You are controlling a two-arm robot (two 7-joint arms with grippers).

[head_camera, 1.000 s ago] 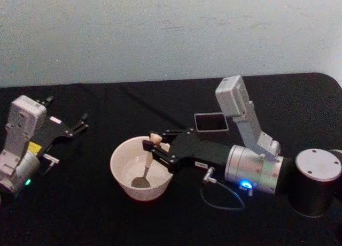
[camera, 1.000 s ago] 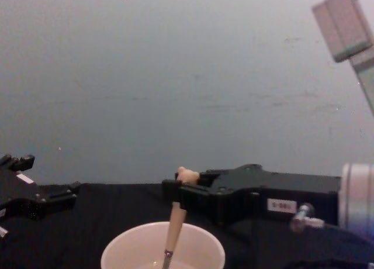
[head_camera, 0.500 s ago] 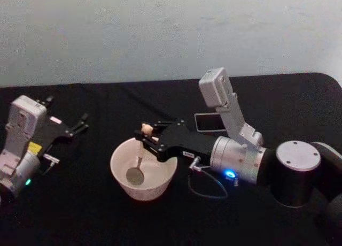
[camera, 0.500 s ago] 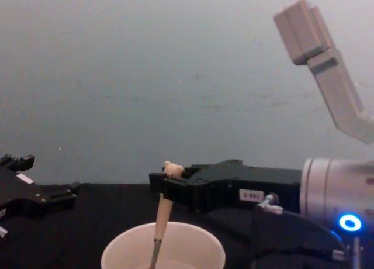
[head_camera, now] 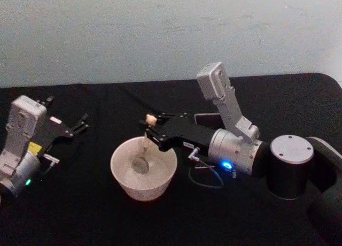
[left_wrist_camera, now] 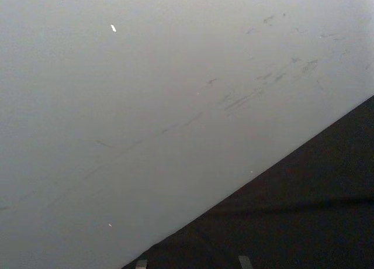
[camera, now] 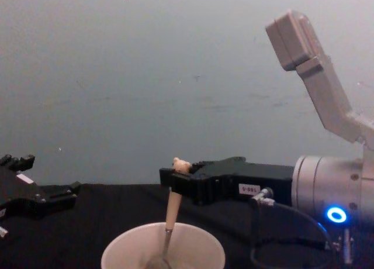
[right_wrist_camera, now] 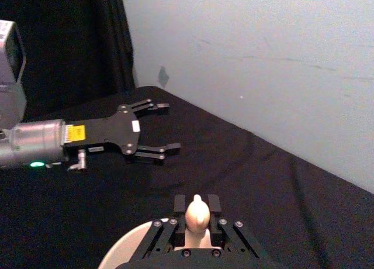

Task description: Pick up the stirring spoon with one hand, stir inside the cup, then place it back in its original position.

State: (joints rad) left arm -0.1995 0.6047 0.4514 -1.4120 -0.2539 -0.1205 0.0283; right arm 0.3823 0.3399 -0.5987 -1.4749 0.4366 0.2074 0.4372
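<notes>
Gripping the stirring spoon [head_camera: 145, 147] by its handle, the right gripper [head_camera: 149, 128] dips its bowl into the cup [head_camera: 140, 190] mid-table [head_camera: 80, 214]; the left gripper [head_camera: 83, 123], fingers spread, rests near the left edge.

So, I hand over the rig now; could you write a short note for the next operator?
Right gripper: shut on the stirring spoon near its bear-head top, over the cup.
Left gripper: open, idle at the table's left.
Spoon's bowl is down inside the cup; the dark grey holder stands behind it, to the right.
Done: spoon picked up, put into the cup.
Left: finish stirring, return the spoon to the holder.
</notes>
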